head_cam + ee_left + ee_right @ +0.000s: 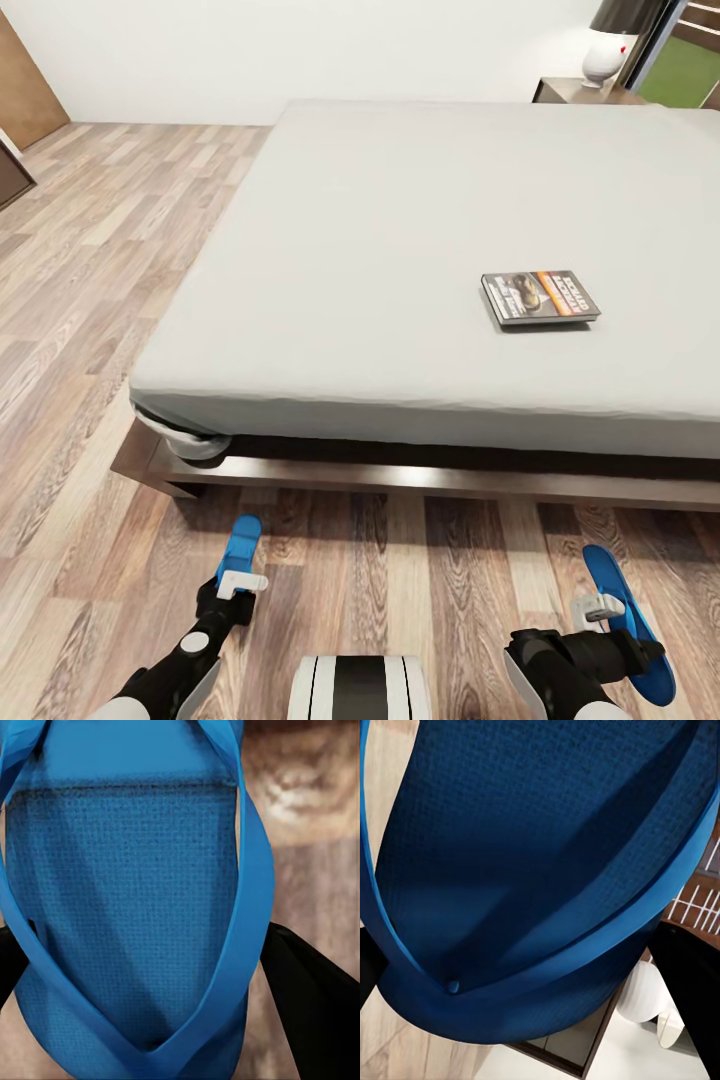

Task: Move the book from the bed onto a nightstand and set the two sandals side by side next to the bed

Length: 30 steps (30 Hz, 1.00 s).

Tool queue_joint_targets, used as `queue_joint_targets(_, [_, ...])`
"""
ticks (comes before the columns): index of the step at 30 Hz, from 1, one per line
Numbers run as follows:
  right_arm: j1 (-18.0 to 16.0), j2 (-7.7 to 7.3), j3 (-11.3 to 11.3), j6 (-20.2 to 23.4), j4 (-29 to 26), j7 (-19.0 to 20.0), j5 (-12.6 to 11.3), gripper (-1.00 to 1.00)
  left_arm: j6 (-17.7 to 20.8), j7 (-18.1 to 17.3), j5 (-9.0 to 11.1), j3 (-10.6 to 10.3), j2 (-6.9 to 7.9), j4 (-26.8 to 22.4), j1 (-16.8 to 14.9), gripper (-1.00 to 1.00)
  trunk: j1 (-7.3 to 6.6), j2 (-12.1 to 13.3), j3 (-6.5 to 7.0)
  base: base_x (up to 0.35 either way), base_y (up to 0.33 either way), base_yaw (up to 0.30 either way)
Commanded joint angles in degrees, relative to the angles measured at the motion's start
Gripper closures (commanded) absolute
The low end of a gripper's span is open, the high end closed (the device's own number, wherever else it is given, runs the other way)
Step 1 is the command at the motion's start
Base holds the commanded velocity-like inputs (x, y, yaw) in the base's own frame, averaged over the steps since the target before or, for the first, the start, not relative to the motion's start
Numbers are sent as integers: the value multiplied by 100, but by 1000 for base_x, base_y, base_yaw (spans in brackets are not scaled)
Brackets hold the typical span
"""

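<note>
Each hand grips a sandal, left hand (238,582) and right hand (603,607), book (539,297) on the bed (400,250) beyond.

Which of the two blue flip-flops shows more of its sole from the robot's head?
The bright blue flip-flop sandal in the right gripper: its long sole shows. The left gripper's sandal shows just a short upright end.

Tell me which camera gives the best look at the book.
The head view: the book lies flat and whole on the bed's grey mattress, cover up. In both wrist views a blue sandal held close to the lens blocks the way.
</note>
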Motion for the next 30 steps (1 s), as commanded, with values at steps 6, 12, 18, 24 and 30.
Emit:
queue_joint_targets(6, [-1, -2, 28, 57, -2, -21, -11, 100, -19, 28, 60, -46, 4, -11, -4, 100, 7, -5, -70, 0, 0, 0])
queue_joint_targets(12, [65, -52, -35, 123, 65, -82, -24, 100, -83, -42, 127, -122, -62, -3, 37, 100, 7, -5, -70, 0, 0, 0])
queue_joint_targets(18, [265, -131, -301, 313, 264, -248, -23, 100, -268, -255, 235, -126, -259, -4, 36, 100, 7, -5, -70, 0, 0, 0])
queue_joint_targets(24, [401, -131, -435, 359, 359, -413, -23, 100, -311, -359, 235, -126, -369, -4, 36, 100, 7, -5, -70, 0, 0, 0])
queue_joint_targets(30, [401, -131, -435, 359, 359, -486, -23, 100, -311, -359, 235, -126, -369, -4, 36, 100, 7, -5, -70, 0, 0, 0])
